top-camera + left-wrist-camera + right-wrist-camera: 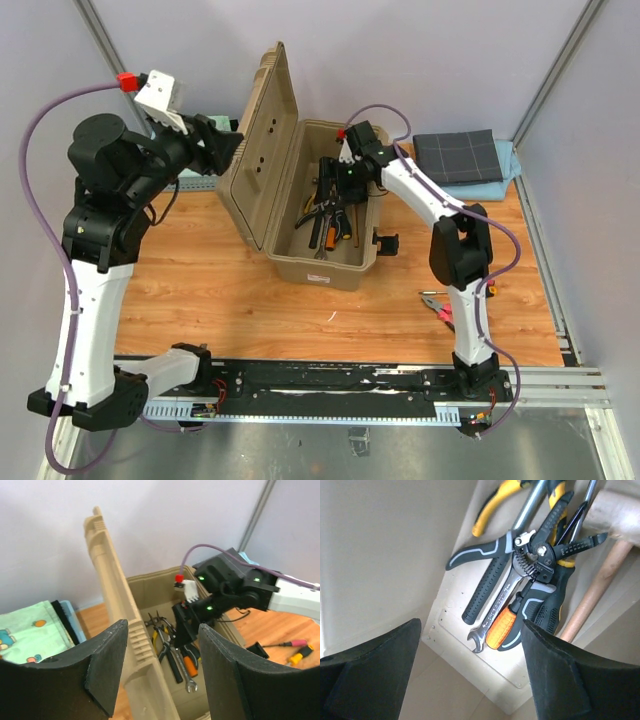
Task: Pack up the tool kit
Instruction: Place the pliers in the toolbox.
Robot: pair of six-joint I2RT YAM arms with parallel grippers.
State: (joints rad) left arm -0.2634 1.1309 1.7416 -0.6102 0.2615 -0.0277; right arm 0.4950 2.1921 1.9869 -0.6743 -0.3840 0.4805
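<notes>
The tan toolbox [335, 262] stands open mid-table, its lid [262, 140] upright on the left. Inside lie tools: a wrench [504, 606], an orange-handled screwdriver [501, 628], black-and-grey pliers [487, 580], yellow-handled pliers [492, 502] and a wooden-handled hammer [594, 597]. My right gripper [472, 672] hangs open inside the box just above them, with nothing between its fingers. My left gripper [162, 667] is open in the air short of the lid, with nothing between its fingers [107, 667]. Red-handled pliers [437, 306] lie on the table right of the box.
A folded dark grey cloth [457, 156] lies at the back right. Patterned cloth [25, 635] sits behind the lid on the left. Two small screwdrivers, pink [292, 643] and yellow [301, 656], lie on the wood right of the box. Grey walls close the back and sides.
</notes>
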